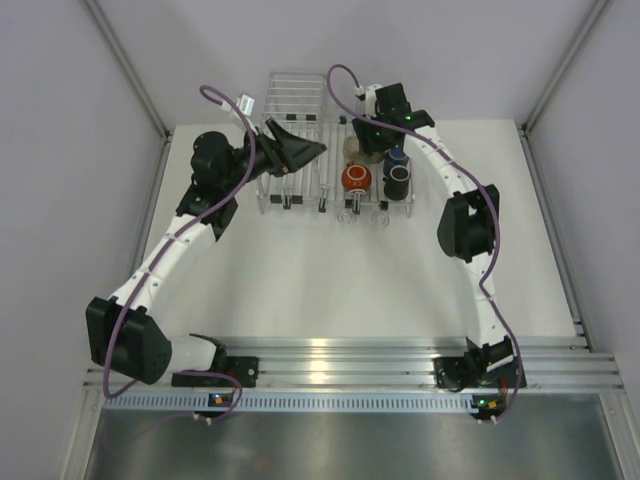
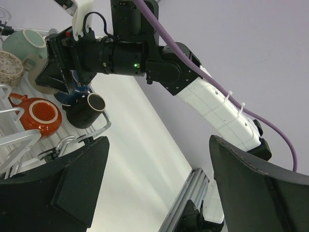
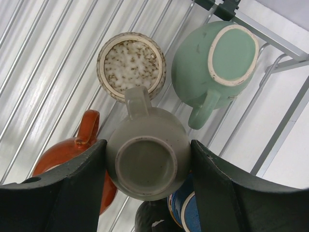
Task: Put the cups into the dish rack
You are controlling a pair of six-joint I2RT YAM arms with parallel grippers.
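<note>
Silver rack [image 3: 38,58], six cups [image 3: 212,63], olive-grey cup [image 3: 147,166] in right gripper [image 3: 147,147]

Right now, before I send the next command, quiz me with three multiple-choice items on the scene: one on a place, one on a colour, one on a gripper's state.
1. Where is the orange-red cup?
A) on the bare table
B) in the dish rack
C) in the tall wire basket

2. What colour is the cup between the right gripper's fingers?
A) olive-grey
B) dark blue
C) mint-teal

3. What state is the left gripper in?
A) shut on a cup
B) open and empty
C) out of view

Answers:
1 B: it sits on the rack's bars among the other cups.
2 A: the olive-grey cup is clamped between the fingers, base toward the wrist camera.
3 B: its fingers stand wide apart with nothing between them.
</note>
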